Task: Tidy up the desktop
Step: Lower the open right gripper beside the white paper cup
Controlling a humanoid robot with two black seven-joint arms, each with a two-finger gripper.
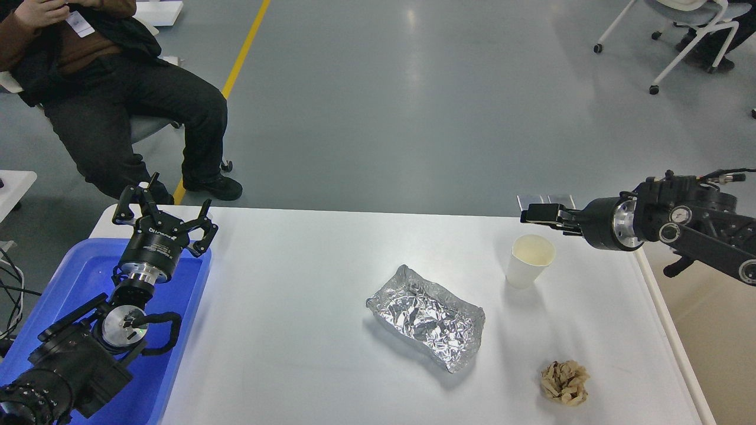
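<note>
**The cup sits right under the right gripper**

The desktop (307, 354) is a big white table. Three things lie on it: a white paper cup (530, 260), a crinkled foil tray (426, 316) and a brown crumpled ball (565, 382). All three are on the right half of the table.

The right gripper (534, 215) hangs over the far right side. It points left, and the cup stands just below and beside its tip. Its fingers look flat and close together, with nothing between them, but I cannot tell for sure if they are pressed together.

The left gripper (162, 212) is far off, above the blue tray (189, 319) on the left edge. Its fingers are spread wide and hold nothing.

So the right arm is much nearer to the cup. The cup stands up straight with its mouth open on top. I think the right arm should take it, coming down from above.
</note>
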